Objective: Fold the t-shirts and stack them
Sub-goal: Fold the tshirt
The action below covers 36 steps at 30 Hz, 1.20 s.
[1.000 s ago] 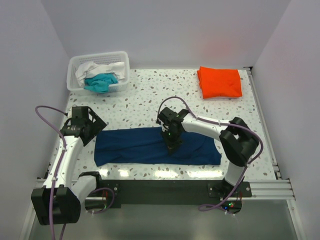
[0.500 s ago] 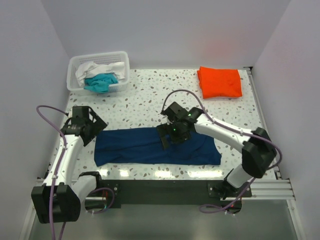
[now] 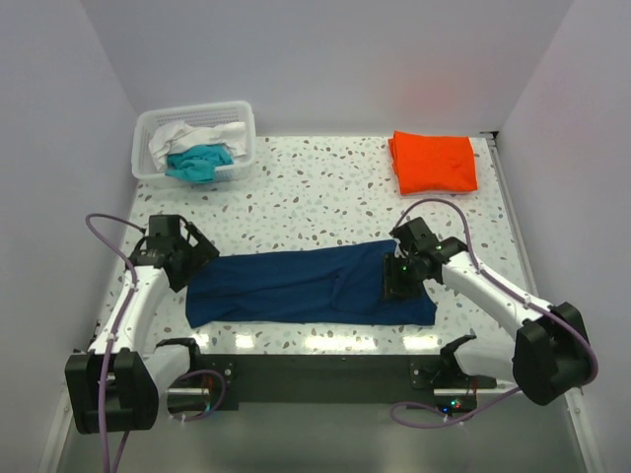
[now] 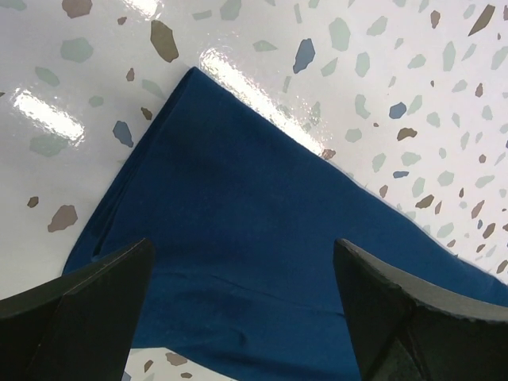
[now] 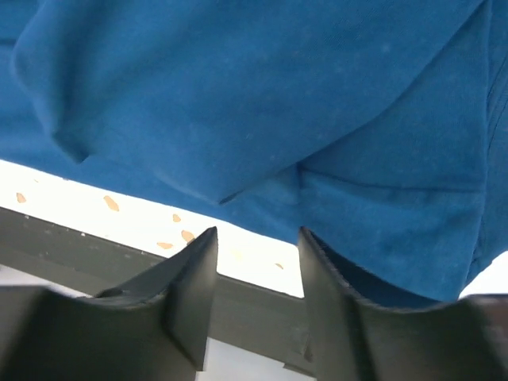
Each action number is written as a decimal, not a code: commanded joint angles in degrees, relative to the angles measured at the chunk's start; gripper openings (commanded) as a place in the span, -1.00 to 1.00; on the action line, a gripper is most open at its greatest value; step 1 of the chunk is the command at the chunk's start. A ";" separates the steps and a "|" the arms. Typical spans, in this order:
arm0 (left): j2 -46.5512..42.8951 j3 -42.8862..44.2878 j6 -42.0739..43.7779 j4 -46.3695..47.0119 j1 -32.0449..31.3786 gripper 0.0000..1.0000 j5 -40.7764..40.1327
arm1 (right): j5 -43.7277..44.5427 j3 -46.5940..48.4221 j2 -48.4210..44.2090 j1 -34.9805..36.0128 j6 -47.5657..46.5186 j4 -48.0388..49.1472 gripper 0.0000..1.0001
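A: Both hung empty over the navy t-shirt (image 3: 311, 286) spread along the table (image 3: 325, 197) front: left gripper (image 4: 242, 246) wide apart, right gripper (image 5: 257, 232) about half open.
B: Looked limp and light tbh. End corners seemed the spot to pinch.

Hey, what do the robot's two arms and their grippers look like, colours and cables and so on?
The left arm and right arm have white rounded links and black joint housings. A thin purple cable loops along each. The left gripper and right gripper are black, with matte wedge-shaped fingers. Small green lights glow near the right wrist.
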 commanded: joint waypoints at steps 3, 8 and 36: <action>0.17 -0.53 1.14 3.22 0.54 1.00 1.08 | -2.43 -1.47 3.47 -2.50 -2.44 5.89 -0.11; 0.35 -0.53 1.05 3.04 0.45 1.00 0.55 | -2.87 -2.17 6.81 -2.68 -3.05 7.66 -0.12; 1.67 -0.44 0.70 2.87 0.45 1.00 -0.24 | -4.72 -4.28 -0.04 -2.86 -0.16 -1.47 -1.00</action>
